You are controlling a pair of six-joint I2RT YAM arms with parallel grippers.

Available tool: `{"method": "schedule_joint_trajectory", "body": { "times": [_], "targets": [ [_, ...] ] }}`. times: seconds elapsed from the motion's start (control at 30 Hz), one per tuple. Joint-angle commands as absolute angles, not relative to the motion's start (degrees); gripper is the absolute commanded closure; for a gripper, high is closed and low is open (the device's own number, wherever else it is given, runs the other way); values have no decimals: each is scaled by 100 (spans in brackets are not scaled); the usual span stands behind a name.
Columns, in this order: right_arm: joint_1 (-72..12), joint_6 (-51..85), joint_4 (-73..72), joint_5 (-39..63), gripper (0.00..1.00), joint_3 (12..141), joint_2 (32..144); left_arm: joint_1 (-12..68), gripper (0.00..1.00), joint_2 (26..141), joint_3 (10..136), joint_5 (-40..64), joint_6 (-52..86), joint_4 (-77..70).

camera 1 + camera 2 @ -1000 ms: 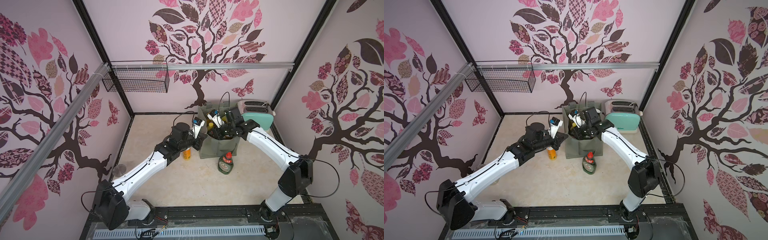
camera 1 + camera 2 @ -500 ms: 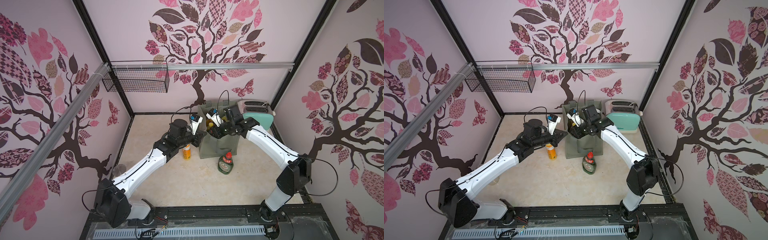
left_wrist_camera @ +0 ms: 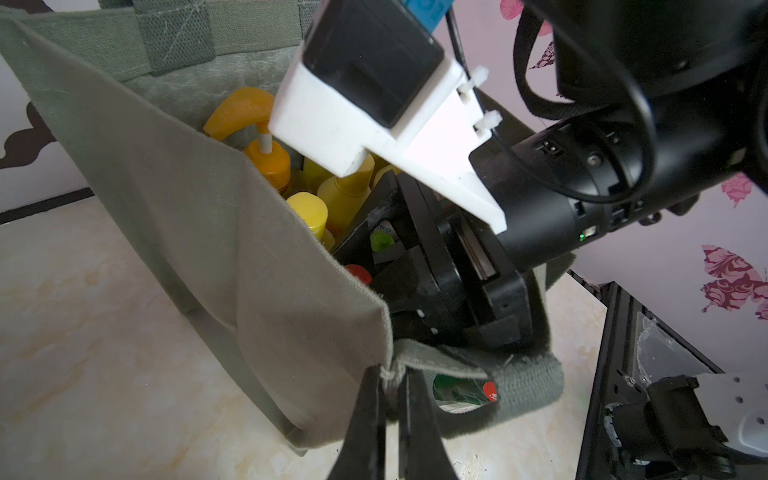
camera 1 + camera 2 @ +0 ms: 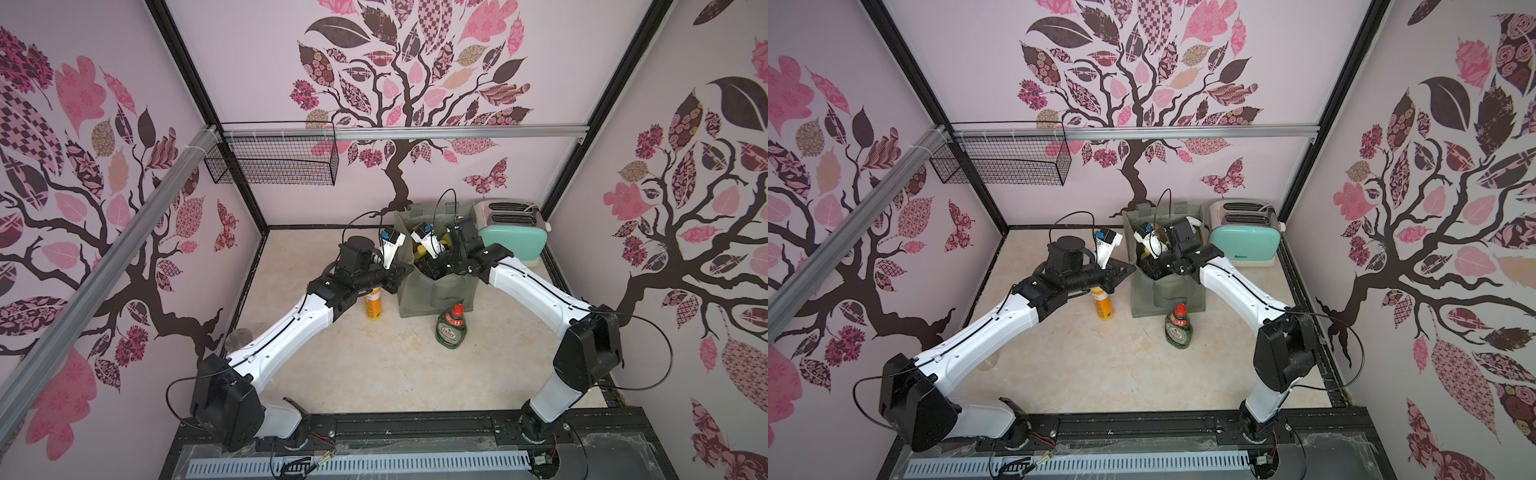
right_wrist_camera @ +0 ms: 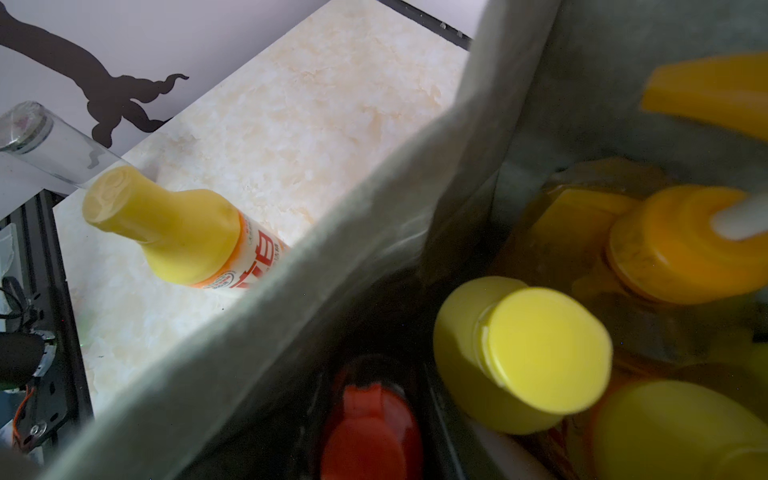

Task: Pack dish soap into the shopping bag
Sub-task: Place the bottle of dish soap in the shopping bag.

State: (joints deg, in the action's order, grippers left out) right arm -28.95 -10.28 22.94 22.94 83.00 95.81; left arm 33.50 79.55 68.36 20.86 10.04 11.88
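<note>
Status: left gripper (image 3: 390,374) clamped on shopping bag (image 3: 187,187) rim corner; right gripper (image 4: 432,268) down inside bag among bottles (image 5: 523,353), grip unclear; orange bottle (image 4: 372,305) and green Fairy bottle (image 4: 451,330) stand outside, just beside bag.

Mint toaster (image 4: 513,245) by back wall; wire basket (image 4: 274,166) on rail; clear glass (image 5: 62,153).

2 overhead, 2 wrist close-ups on bag (image 3: 232,249)

Fairy bottle (image 4: 451,332): standing just before the shopping bag (image 4: 411,296)
small bottle (image 4: 372,306): standing left of the bag
toaster (image 4: 513,240): sitting to its right
</note>
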Motion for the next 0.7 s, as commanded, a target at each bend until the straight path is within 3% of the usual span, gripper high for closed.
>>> {"method": "schedule_joint_trajectory", "body": {
  "times": [0.0,0.33,0.43,0.6,0.67],
  "targets": [
    [-2981,-787,1868,2558,100,7911,9512,3205,100,7757,7348,2144,1171,-27],
    [-2983,-792,1827,2612,99,7696,9738,3126,100,7809,7340,2215,1221,-89],
    [-2981,-740,2005,2704,86,7843,9714,3123,100,7774,7252,2227,1222,-99],
    [-2980,-535,2286,2696,43,8188,9370,3133,100,7546,6926,2183,1196,-3],
    [-2981,-412,2358,2574,34,8340,9172,3136,100,7419,6757,2146,1221,62]
  ]
}}
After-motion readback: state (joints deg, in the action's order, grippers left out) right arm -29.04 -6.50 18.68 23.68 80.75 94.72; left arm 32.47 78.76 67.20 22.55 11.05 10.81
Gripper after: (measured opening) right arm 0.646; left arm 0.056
